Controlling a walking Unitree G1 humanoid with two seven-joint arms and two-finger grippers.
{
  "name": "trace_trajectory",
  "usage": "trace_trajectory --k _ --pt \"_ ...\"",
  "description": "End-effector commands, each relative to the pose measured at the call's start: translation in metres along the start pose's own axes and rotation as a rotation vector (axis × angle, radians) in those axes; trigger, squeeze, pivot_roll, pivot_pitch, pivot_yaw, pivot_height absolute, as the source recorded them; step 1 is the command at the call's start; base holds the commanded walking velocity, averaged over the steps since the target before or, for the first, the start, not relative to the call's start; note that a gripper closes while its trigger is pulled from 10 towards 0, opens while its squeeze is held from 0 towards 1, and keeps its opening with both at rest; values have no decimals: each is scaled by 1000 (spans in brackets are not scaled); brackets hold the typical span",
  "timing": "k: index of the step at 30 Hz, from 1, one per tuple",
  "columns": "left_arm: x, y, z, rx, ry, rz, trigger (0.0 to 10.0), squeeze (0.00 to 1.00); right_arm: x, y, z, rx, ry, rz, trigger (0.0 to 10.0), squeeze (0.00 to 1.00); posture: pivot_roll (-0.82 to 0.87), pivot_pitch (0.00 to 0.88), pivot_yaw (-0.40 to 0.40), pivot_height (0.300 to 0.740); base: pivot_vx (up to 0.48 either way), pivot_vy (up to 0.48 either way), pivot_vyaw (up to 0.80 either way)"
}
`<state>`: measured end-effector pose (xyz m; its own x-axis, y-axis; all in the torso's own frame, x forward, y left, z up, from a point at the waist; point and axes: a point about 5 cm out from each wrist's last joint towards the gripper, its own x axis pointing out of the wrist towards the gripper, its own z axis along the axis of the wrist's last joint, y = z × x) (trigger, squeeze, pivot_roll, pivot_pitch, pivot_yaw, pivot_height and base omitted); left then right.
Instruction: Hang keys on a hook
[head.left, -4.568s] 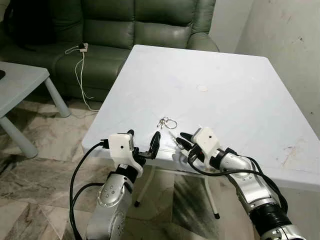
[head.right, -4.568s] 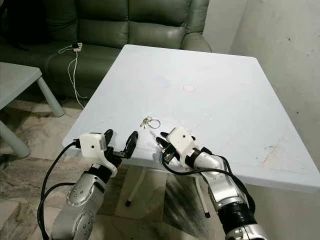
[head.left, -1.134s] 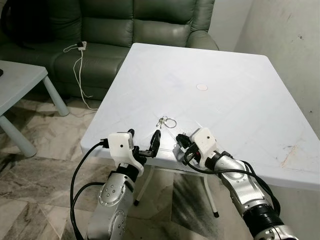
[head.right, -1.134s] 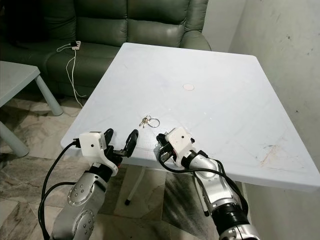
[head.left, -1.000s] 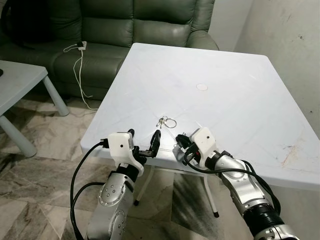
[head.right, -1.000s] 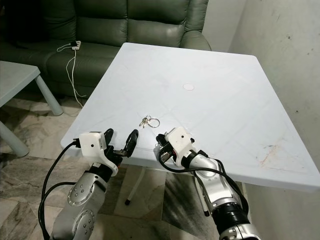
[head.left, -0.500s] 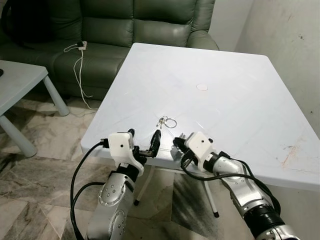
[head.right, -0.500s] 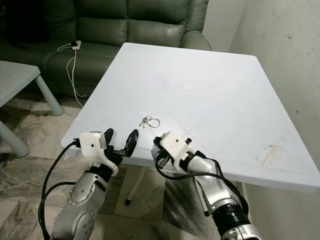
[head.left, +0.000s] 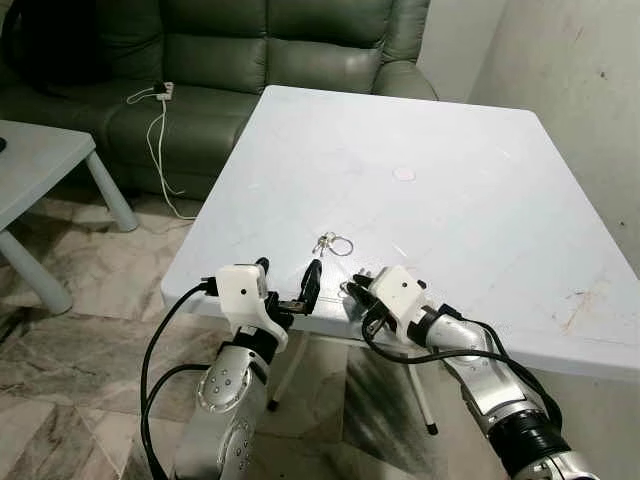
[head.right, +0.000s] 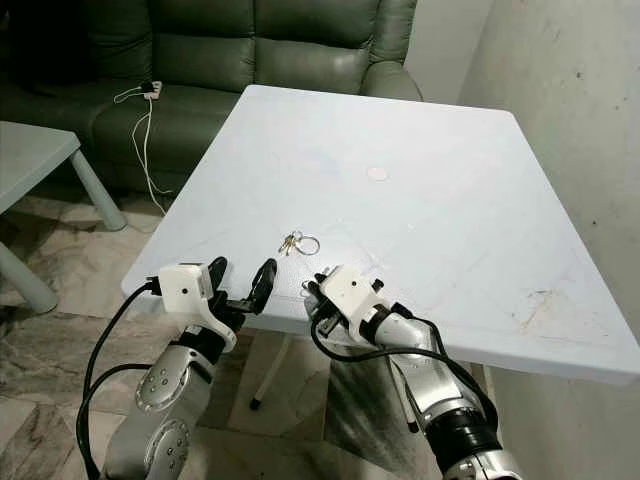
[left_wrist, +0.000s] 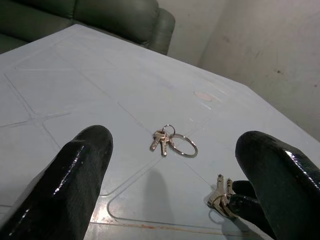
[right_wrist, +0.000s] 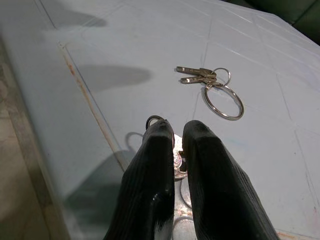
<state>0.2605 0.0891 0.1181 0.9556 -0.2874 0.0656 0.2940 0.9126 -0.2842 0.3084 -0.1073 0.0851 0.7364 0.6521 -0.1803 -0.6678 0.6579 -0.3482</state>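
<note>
head eyes look forward-down at white table (head.left: 450, 200) from near edge; both wrist cams sit low, close over same edge (sharing ringed keys (left_wrist: 170, 142)).

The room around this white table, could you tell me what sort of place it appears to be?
Most likely a home living room: a green leather sofa stands behind the white table, a charger cable trails off its seat, and the floor is marble-patterned tile.

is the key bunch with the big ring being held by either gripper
No: the key bunch with the big ring lies loose on the white table, while the right gripper is pinched on a separate small set of keys.
</note>
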Motion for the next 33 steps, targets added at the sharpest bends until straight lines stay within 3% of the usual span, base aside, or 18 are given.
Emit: trace_trajectory --k 1,13,33 --pt "7 -16 9 -54 -47 -20 10000 0 -1 -1 1 -14 0 14 10000 0 22 66 -92 740 0 0 0" --pt "7 -16 10 -54 -49 -19 10000 0 -3 4 1 -42 -13 60 10000 0 24 68 -92 740 0 0 0" --pt "7 -16 11 -69 -53 -14 10000 0 2 6 5 -64 -24 28 10000 0 27 72 -97 740 0 0 0"
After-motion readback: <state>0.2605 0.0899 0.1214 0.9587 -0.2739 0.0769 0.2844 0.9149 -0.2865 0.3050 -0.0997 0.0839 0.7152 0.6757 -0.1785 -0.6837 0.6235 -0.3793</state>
